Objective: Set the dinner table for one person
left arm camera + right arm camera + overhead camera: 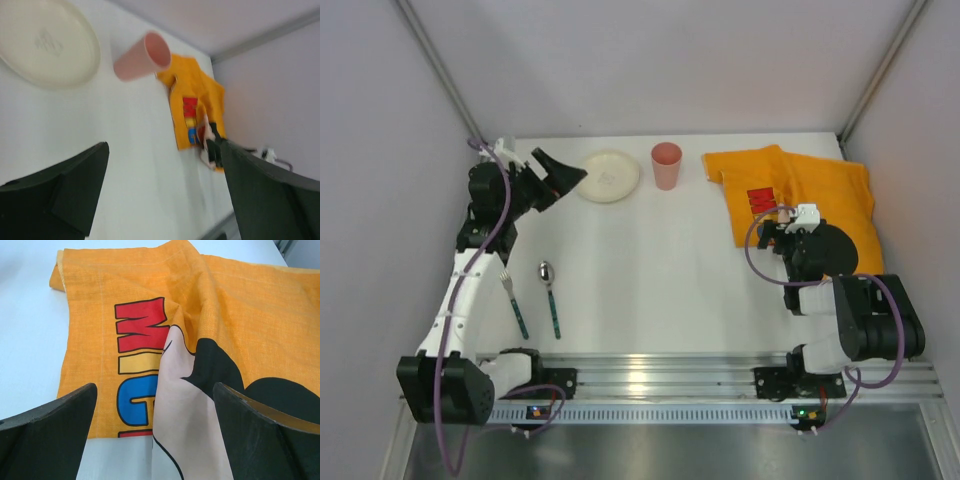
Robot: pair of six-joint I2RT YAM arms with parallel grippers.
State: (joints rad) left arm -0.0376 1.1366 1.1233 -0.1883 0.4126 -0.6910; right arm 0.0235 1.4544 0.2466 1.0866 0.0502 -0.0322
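The white dinner table [660,270] holds a cream plate [608,176] and a pink cup [666,165] at the back. A fork [513,303] and a spoon [549,296] with teal handles lie at the front left. A rumpled orange Mickey Mouse T-shirt [790,190] lies at the back right. My left gripper [556,176] is open and empty, raised just left of the plate [47,42]; the cup [141,56] also shows in its view. My right gripper [782,228] is open and empty, low over the T-shirt's near edge [150,340], a raised fold between its fingers.
A ribbed aluminium rail [660,375] runs along the table's near edge. Grey walls close in the back and both sides. Bare white tabletop lies between the cutlery and the T-shirt.
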